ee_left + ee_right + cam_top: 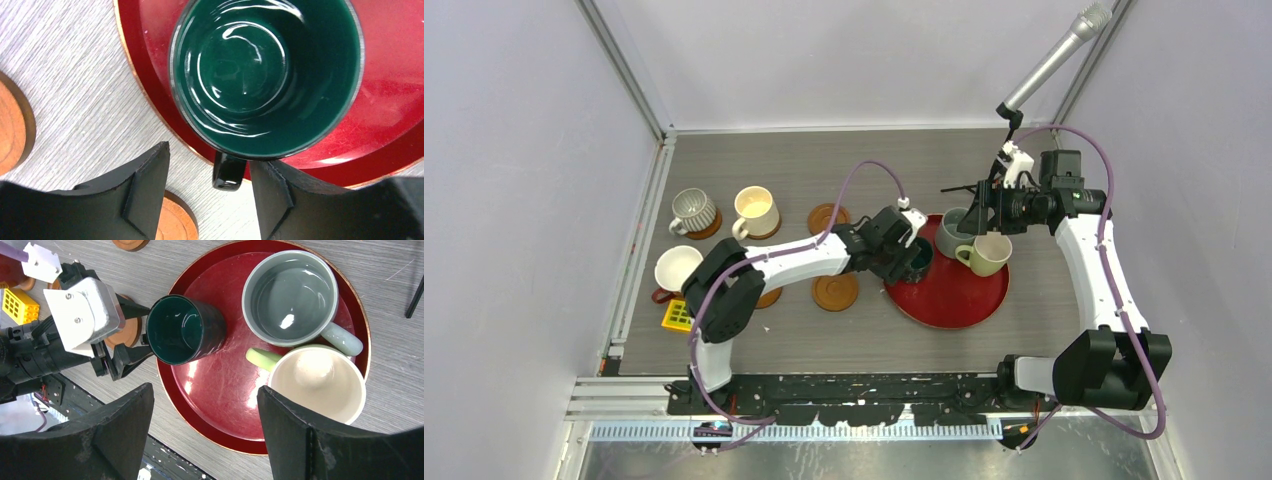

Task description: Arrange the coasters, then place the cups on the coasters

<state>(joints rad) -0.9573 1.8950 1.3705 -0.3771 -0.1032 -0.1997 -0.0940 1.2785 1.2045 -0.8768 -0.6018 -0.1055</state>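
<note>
A dark teal cup [916,258] [265,75] [182,330] stands at the left rim of the red tray [954,300]. Its handle [229,172] lies between the fingers of my left gripper [902,255] [210,160], which is open with a gap still on the left side. A grey-blue cup [951,232] [290,297] and a pale green cup [989,253] [317,382] share the tray. My right gripper [974,210] [205,390] hovers open above them. Ribbed [694,210], cream [755,210] and white [678,268] cups sit on coasters at the left. Bare coasters [828,217] [836,291] lie mid-table.
A yellow block [677,316] [19,305] lies near the table's left front. Another coaster [769,297] shows partly under my left arm. A microphone [1054,60] slants in from the back right. Walls close in the table on three sides.
</note>
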